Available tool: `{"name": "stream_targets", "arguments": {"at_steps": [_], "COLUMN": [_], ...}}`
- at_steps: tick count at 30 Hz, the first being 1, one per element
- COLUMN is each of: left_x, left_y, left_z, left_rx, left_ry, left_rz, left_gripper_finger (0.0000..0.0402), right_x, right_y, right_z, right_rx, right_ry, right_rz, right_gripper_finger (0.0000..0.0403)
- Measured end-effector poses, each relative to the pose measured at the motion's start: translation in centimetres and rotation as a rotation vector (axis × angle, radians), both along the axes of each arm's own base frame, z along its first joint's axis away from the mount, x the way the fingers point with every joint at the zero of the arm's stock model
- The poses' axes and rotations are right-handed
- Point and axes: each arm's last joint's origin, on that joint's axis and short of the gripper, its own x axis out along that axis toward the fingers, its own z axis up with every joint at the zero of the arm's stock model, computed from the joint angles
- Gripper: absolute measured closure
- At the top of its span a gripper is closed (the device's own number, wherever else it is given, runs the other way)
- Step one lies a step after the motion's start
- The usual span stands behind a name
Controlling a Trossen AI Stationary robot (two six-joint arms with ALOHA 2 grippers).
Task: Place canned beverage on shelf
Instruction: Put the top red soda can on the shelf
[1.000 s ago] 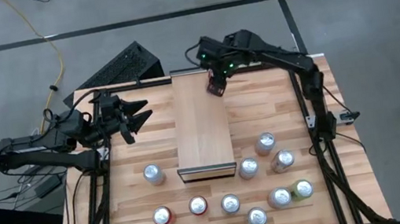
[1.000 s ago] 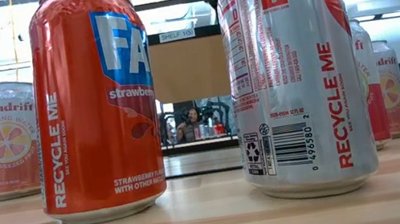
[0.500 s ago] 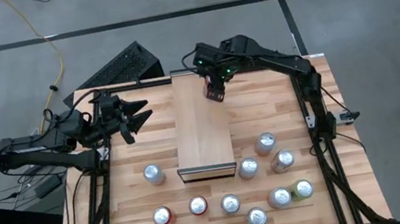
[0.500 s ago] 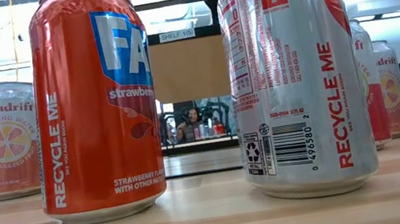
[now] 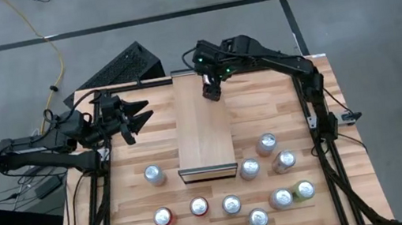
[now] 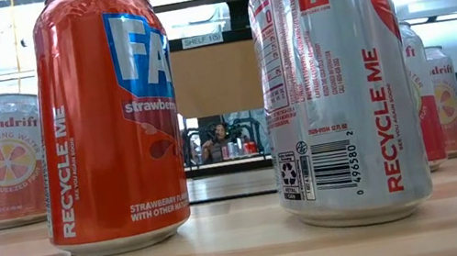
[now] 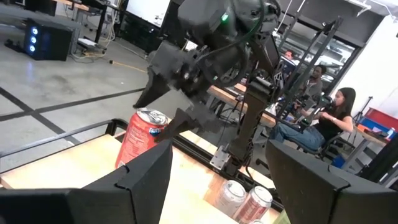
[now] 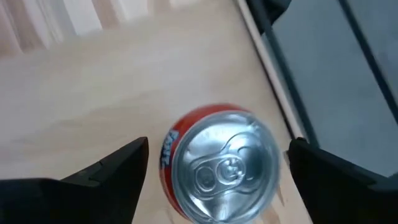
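A red canned beverage [image 8: 221, 167] stands upright on its base on the light wood shelf [image 5: 203, 136], at the shelf's far end near its right edge. My right gripper [image 5: 211, 91] hangs over it, slanting down and open. One finger stands on either side of the can's top, with a gap showing on both sides. The left wrist view also shows the can [image 7: 140, 138] under those spread fingers. My left gripper [image 5: 141, 112] is open and holds nothing, raised over the table's left side and pointing toward the shelf.
Several cans stand on the table near and right of the shelf's near end, among them one [image 5: 154, 175] at the left and one [image 5: 267, 144] at the right. A black box lies beyond the far left corner. People sit in the room beyond [image 7: 329, 118].
My right gripper has spread its fingers apart around the red can and tipped a little over the shelf's far end. The can stays upright on the shelf.
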Motion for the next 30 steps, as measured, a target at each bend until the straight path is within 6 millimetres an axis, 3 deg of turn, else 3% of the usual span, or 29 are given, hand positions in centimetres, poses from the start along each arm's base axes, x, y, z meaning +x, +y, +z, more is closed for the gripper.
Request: {"name": "stream_targets", "arguments": {"at_steps": [4,10,14,16,23,26,30], "left_x": [0.0,0.0,0.0,0.0,0.0,0.0,0.0], "left_y": [0.0,0.0,0.0,-0.1,-0.1,-0.1,-0.1], "left_z": [0.0,0.0,0.0,0.0,0.0,0.0,0.0], "left_rx": [0.014,0.016,0.017,0.02,0.022,0.022,0.02], "left_ry": [0.006,0.007,0.007,0.007,0.007,0.006,0.006], "left_rz": [0.001,0.002,-0.002,-0.018,-0.034,-0.03,-0.029], "left_gripper_finger": [0.0155,0.0155,0.0155,0.0155,0.0155,0.0155,0.0155], "right_x": [-2.0,-6.6,-9.0,-9.6,-10.5,-10.7,-10.9], "right_y": [0.8,3.4,4.7,5.1,5.6,5.6,5.0], "right_z": [3.0,7.6,8.4,7.5,0.5,-1.5,-3.9], "right_rx": [-0.024,-0.057,-0.11,-0.12,-0.173,-0.202,-0.195], "right_ry": [-0.108,-0.234,-0.315,-0.358,-0.542,-0.614,-0.589], "right_rz": [-0.018,-0.029,-0.001,0.007,0.016,0.015,-0.01], "right_gripper_finger": [0.0044,0.0044,0.0044,0.0044,0.0044,0.0044,0.0044]}}
